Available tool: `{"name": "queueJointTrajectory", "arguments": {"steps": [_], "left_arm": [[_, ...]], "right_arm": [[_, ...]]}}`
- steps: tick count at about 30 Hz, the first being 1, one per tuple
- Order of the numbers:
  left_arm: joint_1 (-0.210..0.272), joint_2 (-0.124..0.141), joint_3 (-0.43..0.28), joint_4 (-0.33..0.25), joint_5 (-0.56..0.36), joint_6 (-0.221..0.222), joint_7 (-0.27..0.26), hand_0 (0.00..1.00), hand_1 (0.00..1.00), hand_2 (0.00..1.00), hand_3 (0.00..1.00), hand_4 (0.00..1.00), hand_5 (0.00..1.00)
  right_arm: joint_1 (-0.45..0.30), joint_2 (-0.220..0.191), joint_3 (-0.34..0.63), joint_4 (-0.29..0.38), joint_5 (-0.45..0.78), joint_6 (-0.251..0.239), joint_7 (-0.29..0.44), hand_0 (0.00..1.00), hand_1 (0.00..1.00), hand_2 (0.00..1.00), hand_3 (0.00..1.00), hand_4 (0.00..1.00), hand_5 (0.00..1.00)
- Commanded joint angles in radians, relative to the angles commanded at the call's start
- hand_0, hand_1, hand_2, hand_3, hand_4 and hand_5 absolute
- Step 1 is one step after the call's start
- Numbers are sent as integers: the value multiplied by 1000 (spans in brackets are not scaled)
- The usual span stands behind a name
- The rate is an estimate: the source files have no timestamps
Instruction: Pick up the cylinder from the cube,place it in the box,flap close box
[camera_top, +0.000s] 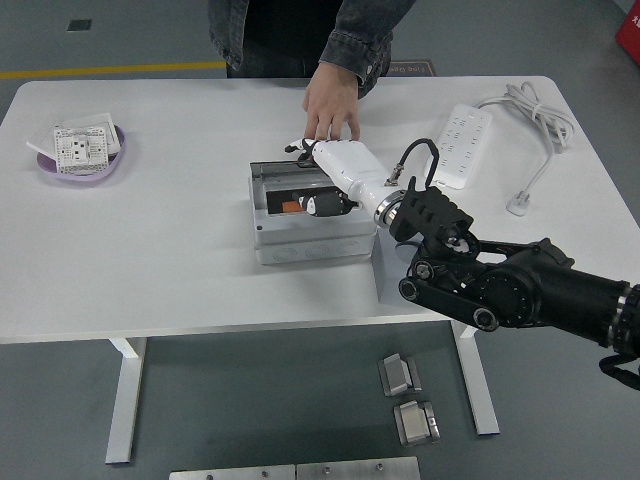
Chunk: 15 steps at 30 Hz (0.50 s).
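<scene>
The grey box (300, 240) stands mid-table with its clear hinged lid (275, 185) only partway down, still tilted up at the back of the opening. An orange cylinder (292, 206) shows through the uncovered opening, lying inside the box. My right hand (320, 178), white with a black thumb tip, is at the lid's edge with fingers behind it and thumb in front and holds nothing. Just right of the box stands the grey cube (388, 275), mostly hidden under my black right forearm. A person's hand (331, 100) rests on the table just behind the box.
A white power strip (462, 133) with its cable and plug (517, 206) lies at the back right. A purple dish (80, 155) holding a white socket part sits at the far left. Metal blocks lie on the floor below.
</scene>
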Motion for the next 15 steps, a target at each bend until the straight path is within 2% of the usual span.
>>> {"name": "queueJointTrajectory", "arguments": {"steps": [7,15], "left_arm": [[2,-2,-2,0,-1,0,0,734,742,703,823,719,410],[3,-4,4,1,-8,0,0,734,742,703,823,719,409]], "right_arm": [[-42,-28,8,60,-34,7,-19,724,680,740,862,693,262],[-81,-39,49,75,-58,9,-33,718,670,744,868,694,270]]}}
